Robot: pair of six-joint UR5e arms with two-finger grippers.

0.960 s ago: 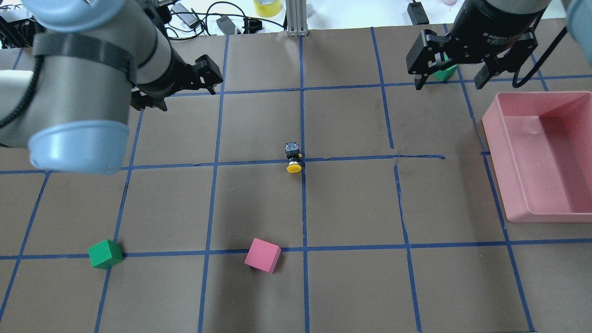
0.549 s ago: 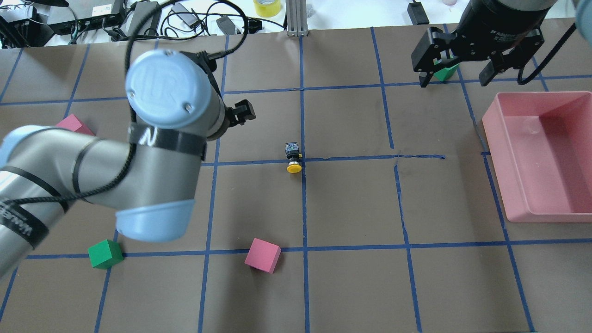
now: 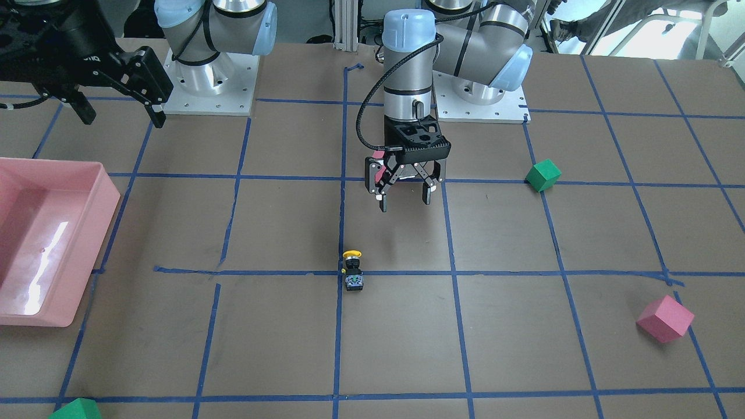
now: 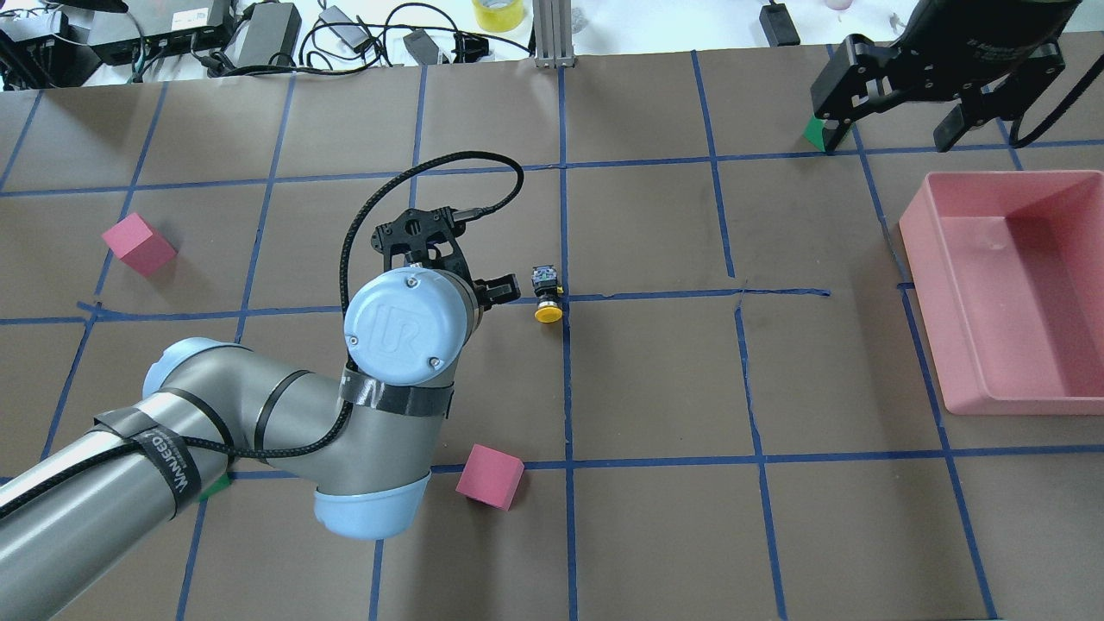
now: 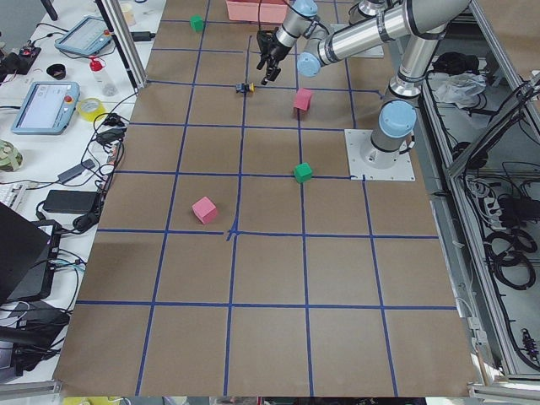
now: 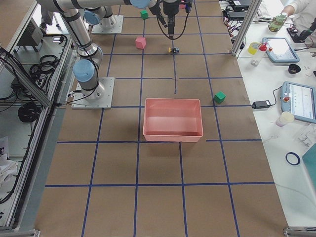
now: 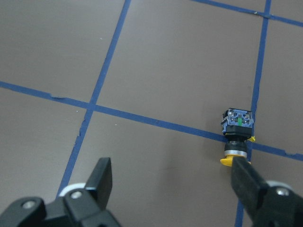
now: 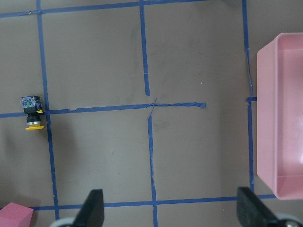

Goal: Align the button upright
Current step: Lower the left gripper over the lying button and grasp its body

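Black fingers of the left gripper (image 3: 404, 201) are spread wide, nothing held. It hangs above the table, pointing down, over bare brown paper.

The button (image 3: 353, 272) isn't in the gap. In the left wrist view it sits just outboard of one finger (image 7: 246, 182), which hides part of the yellow cap. It lies off to the robot's right of the jaws and a bit farther from the base.

The button (image 4: 546, 296) is on its side at a crossing of the blue tape lines (image 4: 655, 296), mid-table. Its long axis runs toward and away from the robot, with the cap facing the robot and the black base block facing away. The jaw opening runs left-right, square to that axis, so I'd say closing would pinch across the body once the gripper is centred.

My read: this is the approach step, no contact yet. It needs a sideways shift to straddle the button, then a descent. The risk is the near finger landing on the cap and knocking the button along.

The right gripper (image 4: 888, 138) is also wide open and empty. It is high at the far edge near the pink bin (image 4: 1009, 179), well apart from the button, so the left arm is clearly nearer.

The pink cube (image 4: 490, 476) is not in the way.
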